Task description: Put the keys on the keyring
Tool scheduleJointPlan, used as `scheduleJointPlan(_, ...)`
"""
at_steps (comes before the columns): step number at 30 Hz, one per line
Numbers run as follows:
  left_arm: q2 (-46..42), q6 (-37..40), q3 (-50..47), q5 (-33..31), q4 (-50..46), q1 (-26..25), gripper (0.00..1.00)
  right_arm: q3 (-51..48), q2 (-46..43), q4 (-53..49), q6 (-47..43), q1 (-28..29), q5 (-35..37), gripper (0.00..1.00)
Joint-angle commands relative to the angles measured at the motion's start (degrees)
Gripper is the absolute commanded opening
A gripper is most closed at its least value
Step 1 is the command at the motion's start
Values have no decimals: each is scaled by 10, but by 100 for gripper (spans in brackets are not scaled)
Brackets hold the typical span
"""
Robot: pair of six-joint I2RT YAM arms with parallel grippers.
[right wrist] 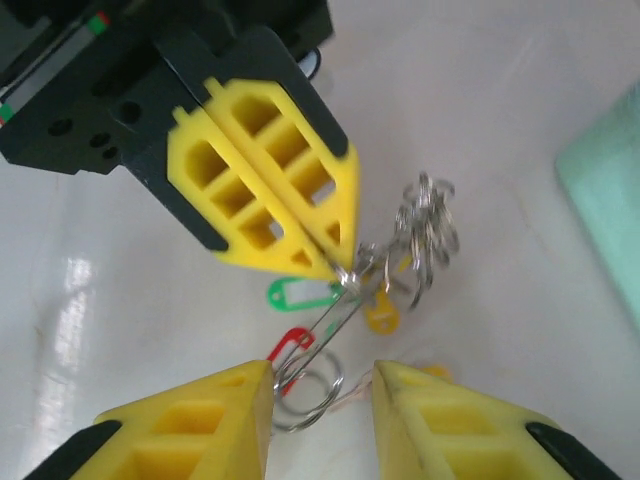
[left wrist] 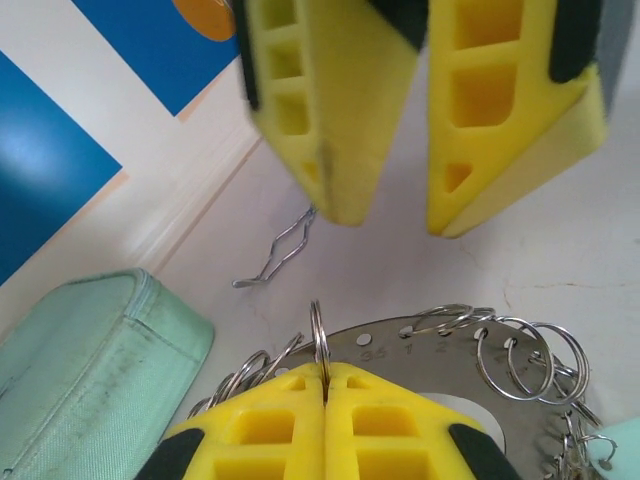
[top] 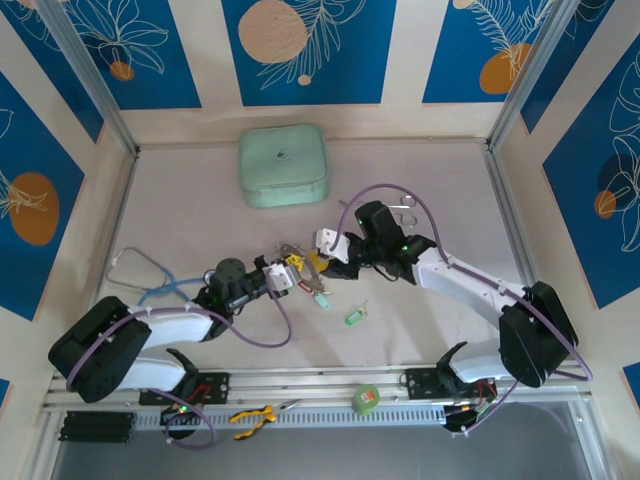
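Observation:
The keyring (left wrist: 455,345), a flat silvery plate with numbered holes and several split rings (left wrist: 520,360), hangs between the two grippers above the table's middle (top: 300,265). My left gripper (left wrist: 325,378) is shut on one small split ring at the plate's rim. My right gripper (right wrist: 320,400) faces it, open, and the plate's thin edge (right wrist: 325,325) reaches down beside its left fingertip (right wrist: 235,400). Keys with green (right wrist: 300,293), red (right wrist: 290,345) and yellow (right wrist: 382,315) tags dangle from the rings. One key with a green tag (top: 352,316) lies loose on the table.
A mint green pouch (top: 283,166) sits at the back centre. The blue-tubed stethoscope (top: 145,275) lies at the left and silvery forceps (left wrist: 280,248) lie beyond the keyring. A green tape roll (top: 368,398) and yellow-handled pliers (top: 255,415) rest on the front rail.

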Motion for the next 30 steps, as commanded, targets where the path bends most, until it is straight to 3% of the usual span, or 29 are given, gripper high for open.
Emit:
scheduleJointPlan(1,-10,-6,13,26,-9,-6,0,20,19,-13,-157,12,-23,31)
scheduleJointPlan(9,-20,2,14,35,-26,-6,0,42,57,-5,-202,27,-9,27)
scheduleJointPlan(30,-29,14,16,28,-33,-6,0,46,54,-19,-249,2,-11,31)
